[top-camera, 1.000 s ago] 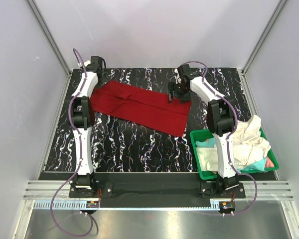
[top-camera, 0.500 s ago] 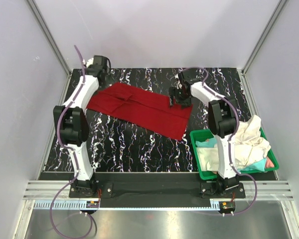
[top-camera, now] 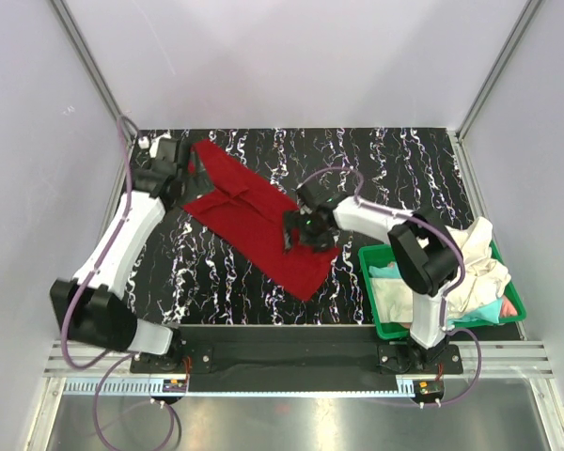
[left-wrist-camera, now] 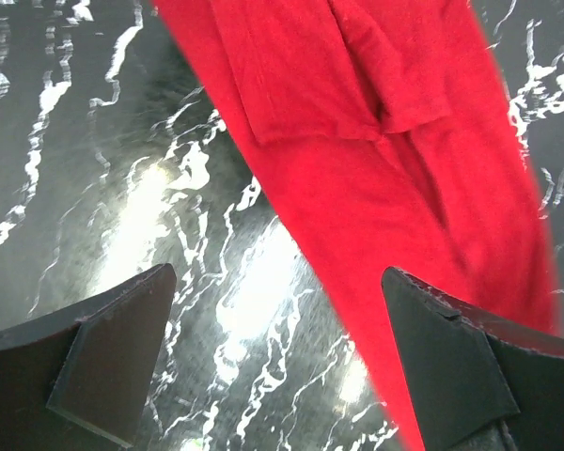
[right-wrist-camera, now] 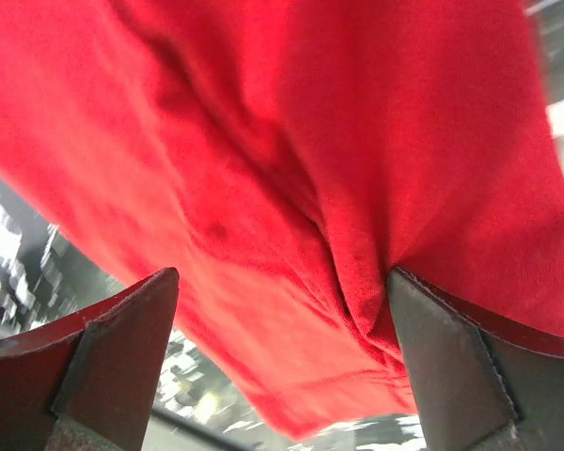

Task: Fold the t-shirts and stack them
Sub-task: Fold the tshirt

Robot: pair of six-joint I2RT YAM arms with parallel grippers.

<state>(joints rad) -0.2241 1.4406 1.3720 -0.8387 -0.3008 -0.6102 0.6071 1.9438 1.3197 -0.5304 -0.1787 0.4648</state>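
Red t-shirt (top-camera: 259, 218) lies spread diagonally on the table (top-camera: 404, 169). Left claw (left-wrist-camera: 277, 275) is wide open, holds nothing and sits beside the shirt's far end. Right claw (right-wrist-camera: 282, 277) is wide open, with bunched red cloth touching one finger (right-wrist-camera: 451, 357).

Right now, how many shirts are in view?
4: red shirt on the table; cream shirt, teal shirt and pink shirt heaped in the green bin. More may be buried.
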